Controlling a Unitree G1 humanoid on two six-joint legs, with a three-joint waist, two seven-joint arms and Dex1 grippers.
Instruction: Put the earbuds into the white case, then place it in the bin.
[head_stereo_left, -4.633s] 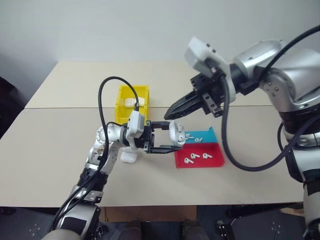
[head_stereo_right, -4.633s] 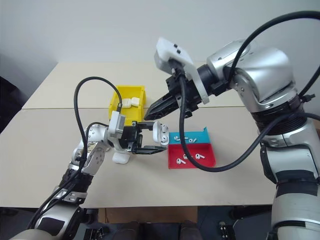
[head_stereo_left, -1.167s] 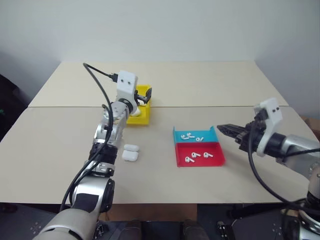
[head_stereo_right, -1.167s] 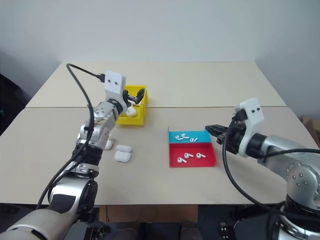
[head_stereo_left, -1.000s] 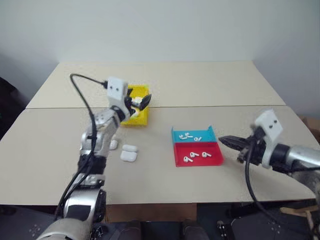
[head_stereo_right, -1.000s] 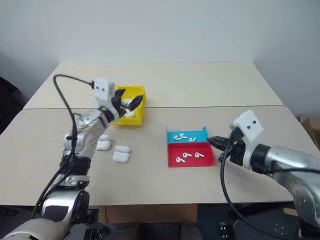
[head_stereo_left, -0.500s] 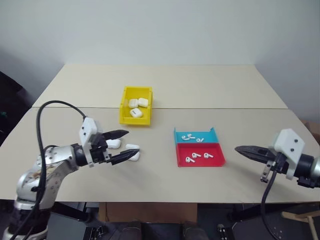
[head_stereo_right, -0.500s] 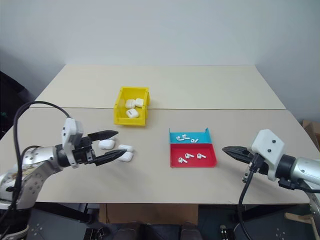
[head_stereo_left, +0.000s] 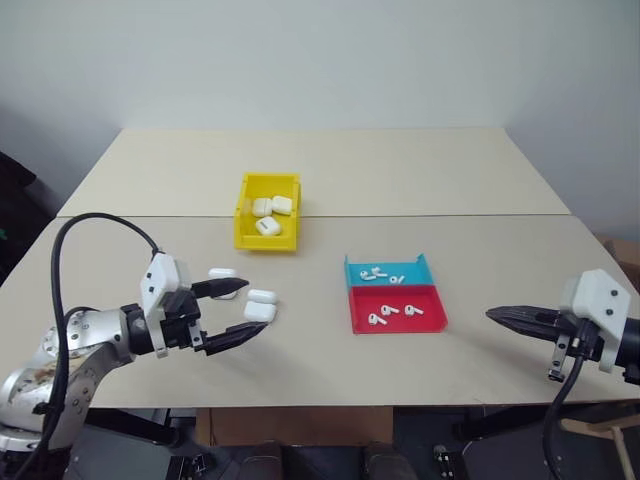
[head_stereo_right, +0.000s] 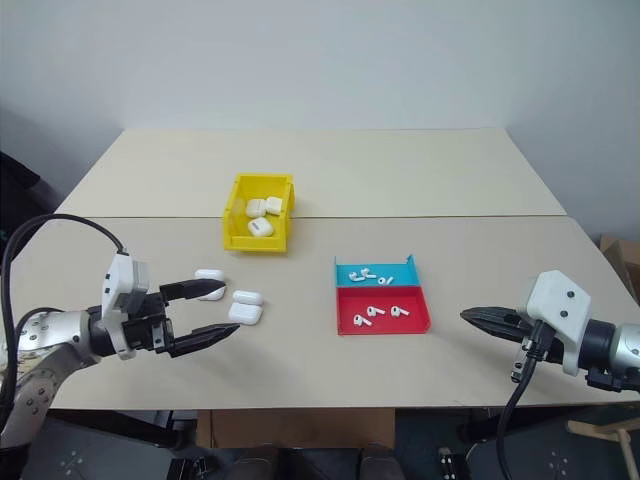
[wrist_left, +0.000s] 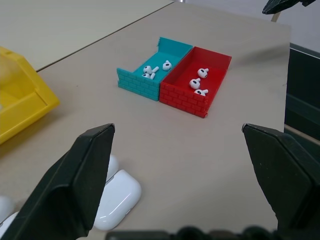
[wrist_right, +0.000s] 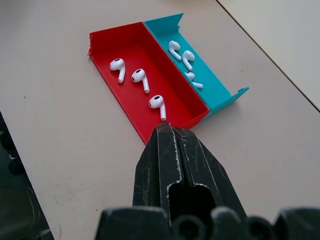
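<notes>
Left eye view
Table: you see a beige table (head_stereo_left: 330, 170) with a seam across it.
Bin: the yellow bin (head_stereo_left: 245, 232) sits at about 11 o'clock from table centre, with three white cases inside (head_stereo_left: 270, 212).
Loose cases: two white cases lie on the table at 6 o'clock from the bin (head_stereo_left: 258, 304).
Trays: blue tray (head_stereo_left: 412, 274) touches the red tray (head_stereo_left: 426, 318), blue at its 12 o'clock; both sit at 4 o'clock from the bin.
Earbuds: small white earbuds (head_stereo_left: 392, 313) lie in the red tray, more in the blue one.
Left gripper: left gripper (head_stereo_left: 228, 312) has its fingers spread wide, nothing between them; it is near the loose cases at their 8 o'clock.
Right gripper: right gripper (head_stereo_left: 500, 315) has its fingers pressed together, empty, well apart from the trays at their 3 o'clock.

Left wrist view
Fingers: you see both black fingers (wrist_left: 85, 175) far apart, bare table between them.
Case: a white case (wrist_left: 116, 198) lies just beside one finger; touching or not, cannot tell.
Trays: red and blue trays side by side ahead, earbuds in each.

Right wrist view
Fingers: the two fingers (wrist_right: 180, 165) are together, holding nothing.
Trays: the red tray holds three earbuds; the blue one, touching it, holds more.
</notes>
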